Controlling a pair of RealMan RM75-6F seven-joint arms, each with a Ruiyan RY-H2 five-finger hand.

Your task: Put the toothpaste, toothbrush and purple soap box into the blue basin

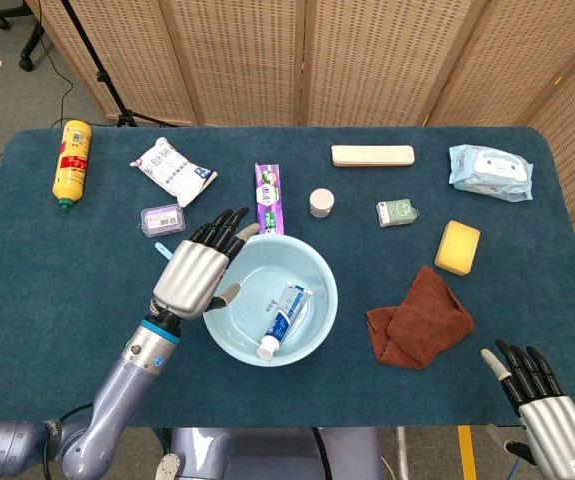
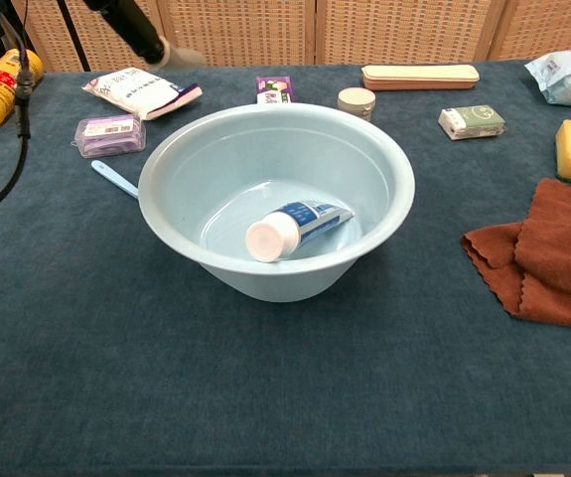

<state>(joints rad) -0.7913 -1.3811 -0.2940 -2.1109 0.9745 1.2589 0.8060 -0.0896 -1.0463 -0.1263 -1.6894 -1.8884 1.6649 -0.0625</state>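
- Blue basin [image 1: 319, 305] is sitting near the middle of the table [image 1: 67, 300], with the toothpaste [image 1: 282, 318] lying inside it, white cap toward the robot.
- Toothbrush [image 2: 116, 179], light blue, is lying on the table just left of the basin; in the head view most of it is hiding under the left hand [image 1: 195, 274].
- Purple soap box [image 1: 162, 218] is resting beyond the toothbrush, apart from the basin, beside a white packet [image 1: 172, 170].
- Left hand is hovering over the basin's left rim, holding nothing, its dark fingers [image 1: 219, 228] stretching out and slightly spread toward the far side of the table.
- Right hand [image 1: 542, 405] is showing at the table's near right corner, fingers extended and apart, holding nothing.
- Purple tube box [image 1: 269, 197] is lying just behind the basin; a small white jar [image 1: 321, 202] is standing to its right.
- Brown cloth [image 1: 417, 320] is lying crumpled right of the basin, with a yellow sponge [image 1: 457, 246] beyond it.
- Yellow bottle [image 1: 72, 160] is lying at the far left corner.
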